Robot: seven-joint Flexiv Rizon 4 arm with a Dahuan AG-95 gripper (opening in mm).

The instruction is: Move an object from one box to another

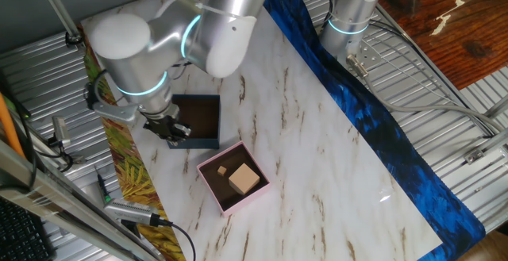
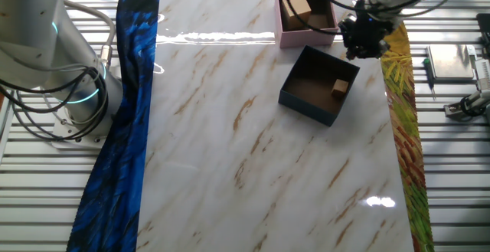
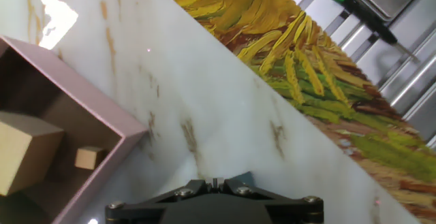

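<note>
The dark navy-blue box (image 2: 310,108) sits on the marble table with a small wooden cube (image 2: 340,87) in its right corner. In one fixed view the navy box (image 1: 202,114) is partly covered by the hand and the cube is hidden. The pale pink box (image 1: 208,172) lies just beside it and holds a large wooden block (image 1: 244,179) and a small cube (image 1: 223,170). Both also show in the hand view, the block (image 3: 24,149) and the cube (image 3: 88,157). My gripper (image 2: 363,44) hovers over the navy box's outer edge, jaws together, nothing seen between them.
A yellow leaf-patterned cloth (image 3: 286,54) borders the table (image 2: 230,129) on the gripper's side. A blue cloth (image 2: 122,129) runs along the far side by the arm's base (image 2: 53,60). Tools lie on the metal grating (image 1: 127,212) beyond the yellow cloth.
</note>
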